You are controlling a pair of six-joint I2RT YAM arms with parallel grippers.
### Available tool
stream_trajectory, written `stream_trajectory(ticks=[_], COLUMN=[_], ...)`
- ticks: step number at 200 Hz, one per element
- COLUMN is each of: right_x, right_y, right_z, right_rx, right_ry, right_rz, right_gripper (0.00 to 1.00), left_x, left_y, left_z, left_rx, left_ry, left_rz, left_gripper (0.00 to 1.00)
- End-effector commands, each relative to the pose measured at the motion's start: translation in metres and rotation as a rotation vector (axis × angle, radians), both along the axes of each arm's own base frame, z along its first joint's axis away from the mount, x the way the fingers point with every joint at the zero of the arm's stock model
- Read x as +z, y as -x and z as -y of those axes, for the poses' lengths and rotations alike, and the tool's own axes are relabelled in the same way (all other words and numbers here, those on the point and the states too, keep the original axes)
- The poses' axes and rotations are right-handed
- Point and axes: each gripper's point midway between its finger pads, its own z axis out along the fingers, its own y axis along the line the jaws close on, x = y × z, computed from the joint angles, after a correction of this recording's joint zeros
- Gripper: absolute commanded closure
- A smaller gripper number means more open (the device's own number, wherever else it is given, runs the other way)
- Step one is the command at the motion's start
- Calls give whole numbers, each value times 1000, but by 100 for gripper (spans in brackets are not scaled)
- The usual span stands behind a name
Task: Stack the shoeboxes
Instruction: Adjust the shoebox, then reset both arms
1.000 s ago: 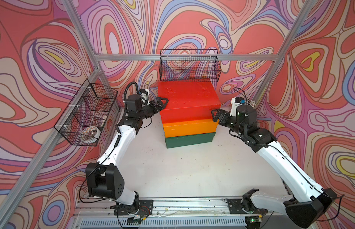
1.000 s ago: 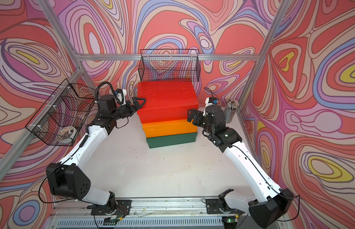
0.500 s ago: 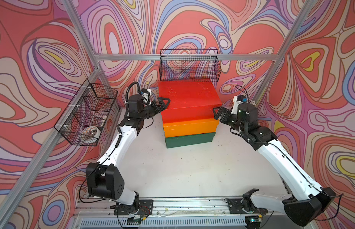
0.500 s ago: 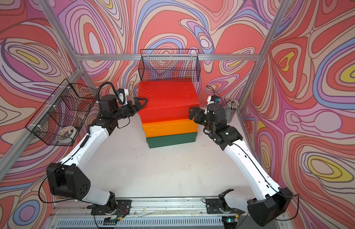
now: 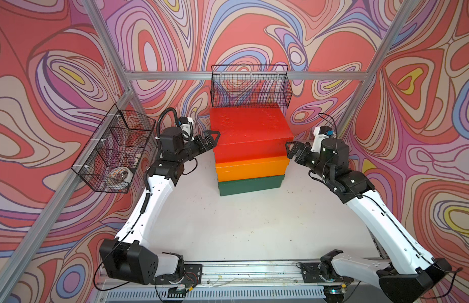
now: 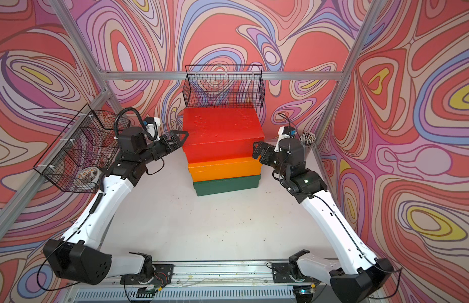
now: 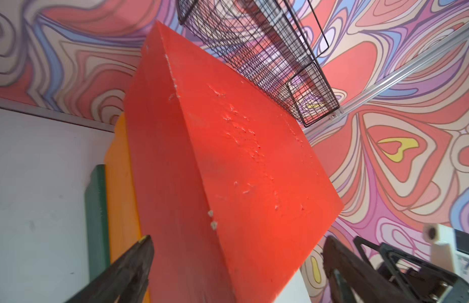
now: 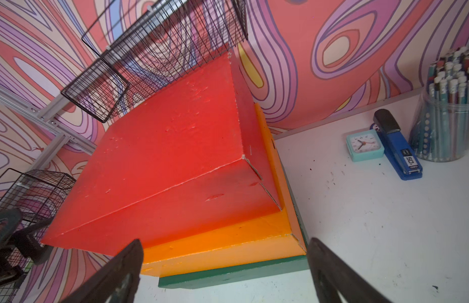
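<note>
Inspecting the stack, you find the plain red cardboard shoebox (image 5: 249, 128) resting on the orange cardboard shoebox (image 5: 251, 168), which sits on the dark green cardboard shoebox (image 5: 250, 185), at the middle of the white table's (image 5: 228, 223) far edge. Your left fingers (image 7: 133, 267) stand wide at the red box's left end; contact cannot be confirmed. Your right fingers (image 8: 118, 272) stand wide, just beside its right end, gripping nothing.

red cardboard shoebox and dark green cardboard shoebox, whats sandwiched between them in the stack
The orange rectangular cardboard shoebox lies between them, resting on the dark green cardboard shoebox and carrying the red cardboard shoebox, as both top views show.
</note>
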Motion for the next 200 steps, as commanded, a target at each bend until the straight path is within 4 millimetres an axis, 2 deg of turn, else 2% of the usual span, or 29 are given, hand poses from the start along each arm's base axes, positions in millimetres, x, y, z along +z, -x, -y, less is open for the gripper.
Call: stream_trajectory(ticks=[1, 9, 20, 28, 38, 45, 48, 65, 75, 92, 105, 150, 171, 180, 184, 200], right_x=[17, 18, 17, 17, 10, 6, -2, -16, -34, -72, -95, -145, -173, -182, -187, -197], right_y=[20, 25, 34, 42, 52, 59, 60, 71, 66, 48, 38, 35, 26, 24, 22, 19], right_z=[27, 32, 25, 19, 19, 22, 23, 29, 33, 43, 63, 108, 113, 115, 116, 121], right_rx=[-97, -106, -49, 5, 29, 22, 17, 14, -13, -72, -189, -446, -460, -464, -471, -490], right_ry=[5, 5, -7, -10, -19, -43, -47, -7, 68, 239, 312, 459, 497, 514, 524, 545], right_rz=[78, 107, 175, 249, 338, 391, 398, 490, 465, 324, 240, 216, 181, 174, 172, 164], right_gripper=[2, 2, 2, 9, 12, 5, 2, 2, 2, 2, 2, 2, 2, 2, 2, 2], left_x=[-12, -15, -21, -26, -39, -50, -54, -88, -103, -127, -139, -177, -198, -199, -216, -226], left_y=[30, 39, 50, 56, 60, 63, 65, 69, 69, 66, 66, 75, 78, 74, 78, 73], left_z=[-34, -44, -50, -58, -78, -92, -99, -128, -140, -147, -159, -184, -191, -188, -188, -181], left_rx=[152, 192, 195, 219, 314, 375, 405, 553, 619, 634, 688, 795, 838, 831, 810, 770], left_ry=[-141, -175, -234, -282, -346, -396, -419, -496, -520, -600, -653, -771, -778, -765, -783, -786], left_rz=[-28, -23, 4, 12, -20, -50, -65, -138, -139, -120, -115, -114, -129, -107, -129, -93], left_gripper=[0, 0, 0, 0, 0, 0, 0, 1, 1, 3, 4, 1, 0, 0, 1, 3])
